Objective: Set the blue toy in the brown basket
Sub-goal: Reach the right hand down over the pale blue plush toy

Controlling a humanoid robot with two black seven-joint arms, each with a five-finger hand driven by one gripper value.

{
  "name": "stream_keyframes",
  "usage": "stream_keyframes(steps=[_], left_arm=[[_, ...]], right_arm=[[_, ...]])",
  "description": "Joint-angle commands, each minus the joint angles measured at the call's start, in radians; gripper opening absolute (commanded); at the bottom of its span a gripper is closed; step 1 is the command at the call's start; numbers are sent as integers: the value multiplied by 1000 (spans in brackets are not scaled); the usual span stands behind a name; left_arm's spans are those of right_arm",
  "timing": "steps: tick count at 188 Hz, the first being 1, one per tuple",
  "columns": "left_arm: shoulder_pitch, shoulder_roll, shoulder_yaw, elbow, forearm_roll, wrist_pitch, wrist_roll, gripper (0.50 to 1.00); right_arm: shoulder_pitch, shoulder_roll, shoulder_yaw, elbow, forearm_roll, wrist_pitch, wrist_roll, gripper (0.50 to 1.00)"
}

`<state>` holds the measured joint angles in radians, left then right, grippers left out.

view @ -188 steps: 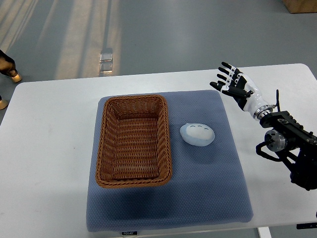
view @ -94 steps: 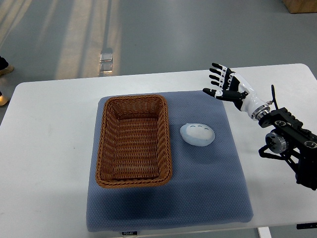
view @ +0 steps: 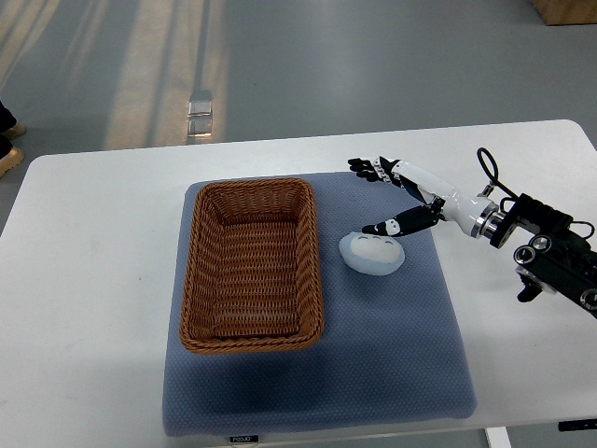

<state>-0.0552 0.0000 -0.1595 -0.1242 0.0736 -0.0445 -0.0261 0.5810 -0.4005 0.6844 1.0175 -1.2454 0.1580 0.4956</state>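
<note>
A white table (view: 93,280) fills most of the view, and a blue-grey mat (view: 392,355) is laid on the middle of it. On the left half of the mat a brown basket (view: 252,264) is set, long from far to near, and nothing is seen inside it. Just to the right of the basket, on the mat, the blue toy (view: 372,252) is found. It is small, round and pale blue, and it is not touching the basket.

From the right edge the right arm is stretched out over the mat. The right hand (view: 406,196) is held just past the far right side of the toy. Its fingers (view: 371,169) are spread wide and nothing is held in them. The thumb (view: 387,226) is pointed down close to the top of the toy, but it cannot be told if the toy is touched. The left arm is not seen.

The step in hand looks like the reach for the toy, so the grab is not yet done. Next, the hand needs to be lowered over the toy and the fingers closed around it. Then the toy needs to be lifted, carried left over the basket rim, and let go inside.
</note>
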Motion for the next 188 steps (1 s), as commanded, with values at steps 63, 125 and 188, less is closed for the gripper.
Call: stream_keyframes(steps=[63,125,188], left_arm=[[0,0,2,-2,0,0,0,1000],[-2,0,2,-2,0,0,2,1000],[-2,0,2,-2,0,0,0,1000]], right_arm=[[0,-52,-97,41,-218,-11,41,909],[2,-35,-160,-27,-233,-141,26,911],[2,-35,-174,-28,-235,-163,26,793]])
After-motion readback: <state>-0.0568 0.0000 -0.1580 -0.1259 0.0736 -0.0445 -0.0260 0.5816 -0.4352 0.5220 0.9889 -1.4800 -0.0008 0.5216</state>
